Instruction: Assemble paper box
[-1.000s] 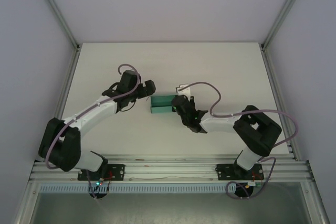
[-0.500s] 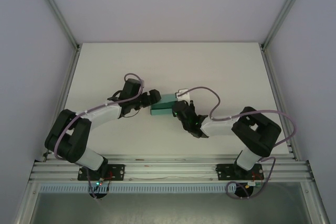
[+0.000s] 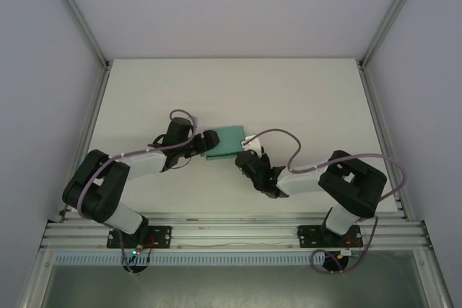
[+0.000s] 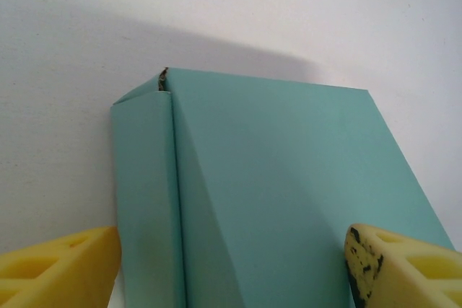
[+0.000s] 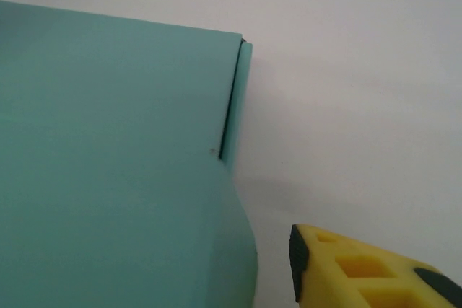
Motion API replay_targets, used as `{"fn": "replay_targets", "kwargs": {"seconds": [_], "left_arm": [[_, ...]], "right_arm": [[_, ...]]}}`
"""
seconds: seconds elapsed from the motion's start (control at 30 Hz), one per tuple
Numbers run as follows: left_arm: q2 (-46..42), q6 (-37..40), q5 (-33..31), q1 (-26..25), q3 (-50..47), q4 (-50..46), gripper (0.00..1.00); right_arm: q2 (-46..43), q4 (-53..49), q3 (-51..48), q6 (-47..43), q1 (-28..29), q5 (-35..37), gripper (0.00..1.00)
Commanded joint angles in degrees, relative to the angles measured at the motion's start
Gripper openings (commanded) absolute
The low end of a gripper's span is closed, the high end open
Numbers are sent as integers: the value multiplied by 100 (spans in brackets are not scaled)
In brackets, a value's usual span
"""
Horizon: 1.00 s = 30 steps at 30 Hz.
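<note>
The paper box (image 3: 227,141) is a small teal-green closed box lying on the white table (image 3: 303,91) between the two arms. My left gripper (image 3: 210,142) is at the box's left end. In the left wrist view the box (image 4: 289,192) lies between my yellow fingers (image 4: 65,265), with a thin gap beside the left one. My right gripper (image 3: 249,158) is at the box's near right corner. In the right wrist view one yellow finger (image 5: 354,268) stands clear of the box (image 5: 115,164), with bare table between them.
Aluminium rails run along the table's left side (image 3: 90,124) and right side (image 3: 379,124). The arms' mounting rail (image 3: 231,232) is at the near edge. White walls close in the far side.
My right gripper has opened, let go of the box and drawn back a little. My left gripper has moved in over the box's left end, its jaws narrowing. The box has turned slightly.
</note>
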Motion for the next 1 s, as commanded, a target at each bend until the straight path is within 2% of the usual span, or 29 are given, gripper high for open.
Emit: {"fn": "replay_targets", "kwargs": {"seconds": [0.0, 0.2, 0.3, 0.5, 0.7, 0.83, 0.97], "left_arm": [[121, 192, -140, 24, 49, 101, 80], [209, 329, -316, 67, 167, -95, 78], [312, 368, -328, 121, 206, -57, 76], [555, 458, -326, 170, 253, 33, 72], [795, 526, 15, 234, 264, 320, 58], [981, 529, 299, 252, 298, 497, 46], [1089, 449, 509, 267, 246, 660, 45]], "right_arm": [[-454, -230, -181, 138, 27, 118, 52], [-1144, -719, -498, 150, 23, -101, 73], [-1503, -1070, -559, 146, 28, 18, 79], [-2110, -1327, -573, 169, -111, 33, 99], [-2488, -1318, -508, 723, -876, -1018, 100], [-2265, -1517, -249, 936, -1386, -1719, 100], [-1681, -1796, 290, 1382, -1976, -2803, 100]]}}
